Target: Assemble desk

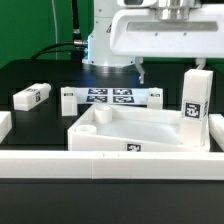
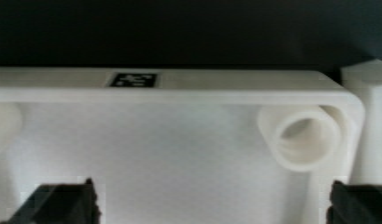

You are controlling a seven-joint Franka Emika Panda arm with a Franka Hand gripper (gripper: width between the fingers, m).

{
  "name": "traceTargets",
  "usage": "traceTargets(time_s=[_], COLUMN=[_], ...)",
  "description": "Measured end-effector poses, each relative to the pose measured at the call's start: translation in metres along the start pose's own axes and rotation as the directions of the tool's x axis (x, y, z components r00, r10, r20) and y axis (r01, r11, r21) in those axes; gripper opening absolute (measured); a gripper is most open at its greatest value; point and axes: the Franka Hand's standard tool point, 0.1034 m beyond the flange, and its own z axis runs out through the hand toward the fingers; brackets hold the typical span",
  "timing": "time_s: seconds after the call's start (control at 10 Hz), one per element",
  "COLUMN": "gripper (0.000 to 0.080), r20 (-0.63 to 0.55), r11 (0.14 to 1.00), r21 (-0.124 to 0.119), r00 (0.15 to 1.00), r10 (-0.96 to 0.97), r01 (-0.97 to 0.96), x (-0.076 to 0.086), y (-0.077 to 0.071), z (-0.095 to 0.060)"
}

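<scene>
Black tabletop (image 1: 30, 125), green backdrop, arm base at rear. Item 1: desk top (image 1: 120, 128), white rimmed tray, open side up near centre. Its tagged front wall sits right behind the long low rail (image 1: 110, 165), seemingly against it; I read the rail as a stop so the tray won't slide when legs get pushed in. Item 2: upright leg (image 1: 195, 103), tagged block, stands in the tray corner on the exterior view's right. Looks seated in a socket, depth not visible. Item 3: loose parts. Flat-lying leg (image 1: 32, 96) is well off to the exterior view's left. Second loose leg (image 1: 67, 99) and third loose leg (image 1: 155, 95) flank the marker board (image 1: 110, 97). All are apart from each other, prob. to give the jaws room. Item 4: gripper (image 1: 170, 68) hovers over the tray, jaws spread wide, holding nothing. Wrist view has the left fingertip above the bare tray floor, the right one above the tray's rim, w/ an empty round socket (image 2: 309, 135) beyond. My est.: one leg in, three to go; next pick should be a loose leg for that socket.
</scene>
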Motion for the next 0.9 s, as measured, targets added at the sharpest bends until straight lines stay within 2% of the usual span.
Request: traceTargets(time_s=[0.3,0.4,0.5,0.6,0.7,0.8,0.9], gripper=[0.0649,0.0649,0.0649,0.0649,0.0649,0.0649,0.0649], r20=[0.052,0.120,0.198,0.245,0.267,0.323,0.343], r11=[1.000,1.000,0.999,0.998,0.999,0.998,0.999], r21=[-0.009,-0.019,-0.017,0.003,0.016,0.016,0.021], r00=[0.999,0.993,0.980,0.968,0.962,0.945,0.938], r10=[0.000,-0.003,-0.029,-0.054,-0.053,-0.058,-0.040], r01=[0.000,0.006,0.033,0.055,0.051,0.056,0.035], x=[-0.004,-0.007,-0.006,-0.003,-0.006,-0.017,-0.020], y=[0.003,0.005,0.009,0.016,0.022,0.025,0.025], z=[0.002,0.002,-0.001,-0.003,-0.001,0.002,0.004])
